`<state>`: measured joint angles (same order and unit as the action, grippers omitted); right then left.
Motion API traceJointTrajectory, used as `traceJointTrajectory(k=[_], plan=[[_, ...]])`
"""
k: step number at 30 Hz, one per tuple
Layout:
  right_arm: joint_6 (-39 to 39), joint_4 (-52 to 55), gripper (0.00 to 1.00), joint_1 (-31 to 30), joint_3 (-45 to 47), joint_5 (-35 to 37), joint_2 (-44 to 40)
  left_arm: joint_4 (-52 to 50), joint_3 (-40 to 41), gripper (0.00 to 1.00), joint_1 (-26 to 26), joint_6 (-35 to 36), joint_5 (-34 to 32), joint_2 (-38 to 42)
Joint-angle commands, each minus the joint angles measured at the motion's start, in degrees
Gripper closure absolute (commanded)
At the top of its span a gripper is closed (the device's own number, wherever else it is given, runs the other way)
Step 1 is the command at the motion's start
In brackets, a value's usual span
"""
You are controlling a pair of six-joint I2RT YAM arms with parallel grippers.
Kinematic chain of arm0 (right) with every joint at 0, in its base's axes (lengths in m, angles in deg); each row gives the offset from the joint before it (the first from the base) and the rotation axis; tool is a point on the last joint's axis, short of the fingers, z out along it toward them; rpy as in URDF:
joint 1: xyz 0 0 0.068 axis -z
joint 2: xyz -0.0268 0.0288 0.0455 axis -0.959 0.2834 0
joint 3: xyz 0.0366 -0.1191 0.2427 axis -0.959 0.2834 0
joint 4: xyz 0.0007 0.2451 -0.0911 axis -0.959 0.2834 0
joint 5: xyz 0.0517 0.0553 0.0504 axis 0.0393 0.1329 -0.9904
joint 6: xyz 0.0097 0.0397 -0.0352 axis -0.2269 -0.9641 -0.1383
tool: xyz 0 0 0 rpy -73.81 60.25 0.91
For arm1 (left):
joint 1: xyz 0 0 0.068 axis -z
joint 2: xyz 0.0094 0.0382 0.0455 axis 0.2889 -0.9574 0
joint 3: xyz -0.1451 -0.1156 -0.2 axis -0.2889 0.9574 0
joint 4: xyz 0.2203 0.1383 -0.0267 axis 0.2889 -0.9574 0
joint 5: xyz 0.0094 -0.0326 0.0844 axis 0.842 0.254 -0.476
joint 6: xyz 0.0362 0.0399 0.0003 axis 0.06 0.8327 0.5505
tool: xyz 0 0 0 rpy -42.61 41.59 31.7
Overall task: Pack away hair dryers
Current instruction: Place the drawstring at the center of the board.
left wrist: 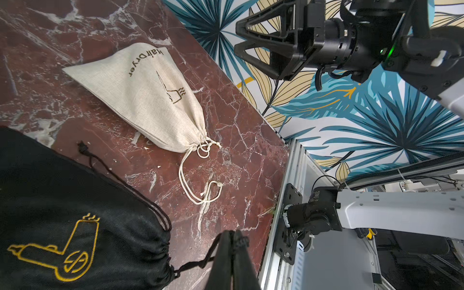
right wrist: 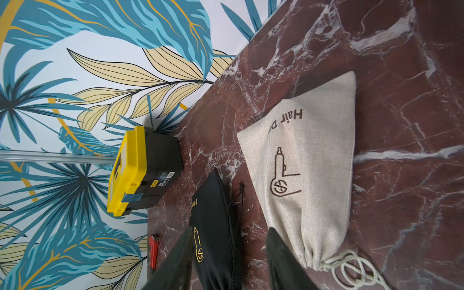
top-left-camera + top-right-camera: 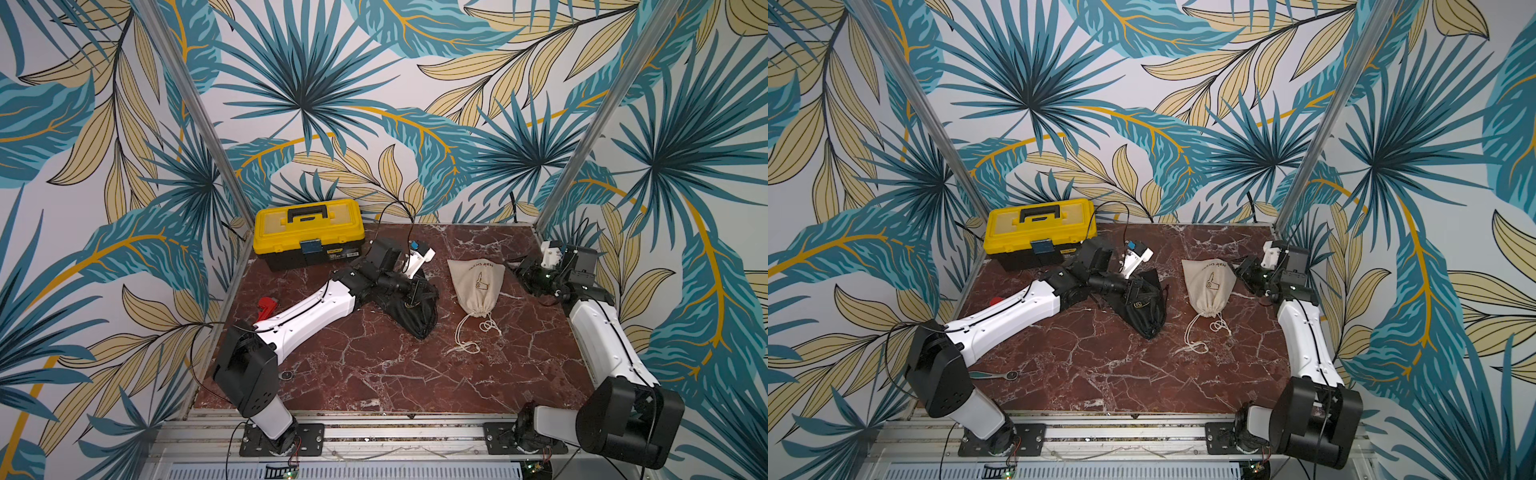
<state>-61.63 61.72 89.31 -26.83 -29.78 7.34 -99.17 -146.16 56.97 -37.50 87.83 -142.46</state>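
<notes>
No hair dryers are showing in any view. I think they are hiding inside the two bags, as both bag necks are pulled shut.

The black bag [image 3: 415,313] is lying near the middle of the table [image 3: 374,374]. The beige bag [image 3: 478,286] is lying just beside it, closer to the far right corner.

The left pincer [image 1: 234,234] is squeezing fully shut on the black string [image 1: 195,263] that is coming out of the black bag's neck. The right pincer [image 2: 229,232] is hanging about half open near the beige bag, holding nothing.

A bag with a dryer in it is probably soft on the outside, with a hard lump inside that is a bit heavy. The cloth is floppy, so it is likely to sag and swing. The string is thin and could slip out. The bunched neck looks like the best place to grab, or both strings together. The beige bag's white string [image 3: 469,336] is lying loose toward the near edge.
</notes>
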Motion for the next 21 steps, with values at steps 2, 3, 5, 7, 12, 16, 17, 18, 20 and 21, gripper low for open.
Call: traceJointTrajectory(k=[2, 3, 5, 7, 12, 16, 17, 18, 20, 21], plan=[[4.2, 1.8, 0.52, 0.2, 1.3, 2.9, -0.1, 0.6, 3.3, 0.98, 0.9, 0.8, -2.4, 1.4], [5.0, 2.1, 0.5, 0.1, 1.3, 3.6, -0.3, -0.6, 3.6, 0.93, 1.2, 1.3, -4.6, 1.6], [6.6, 2.3, 0.46, 0.1, 1.6, 5.0, -0.7, -2.4, 4.1, 0.7, 1.2, 2.5, -9.0, 2.3], [8.2, 2.1, 0.43, 0.1, 2.3, 6.9, -1.2, -4.3, 4.0, 0.46, 1.3, 3.7, -12.7, 2.7], [13.0, -1.5, 0.37, -0.1, 5.2, 13.4, -3.9, -7.5, 3.0, 0.19, 1.3, 7.5, -20.6, 3.1], [16.0, -4.6, 0.35, -1.2, 6.9, 18.4, -7.2, -9.7, 2.1, 0.09, 1.3, 9.8, -26.4, 3.7], [16.8, -5.4, 0.35, -1.7, 7.1, 19.8, -8.0, -10.4, 2.2, 0.07, 1.3, 10.6, -28.7, 4.2], [17.5, -5.8, 0.35, -2.3, 7.5, 20.7, -8.7, -11.0, 2.2, 0.0, 1.3, 11.0, -31.0, 4.7], [19.2, -9.9, 0.35, -3.3, 8.9, 22.5, -10.5, -11.4, 3.4, 0.0, 1.3, 12.1, -35.6, 6.7], [19.9, -11.6, 0.35, -3.7, 9.9, 23.0, -11.4, -11.3, 4.1, 0.0, 1.3, 12.6, -38.0, 7.6]])
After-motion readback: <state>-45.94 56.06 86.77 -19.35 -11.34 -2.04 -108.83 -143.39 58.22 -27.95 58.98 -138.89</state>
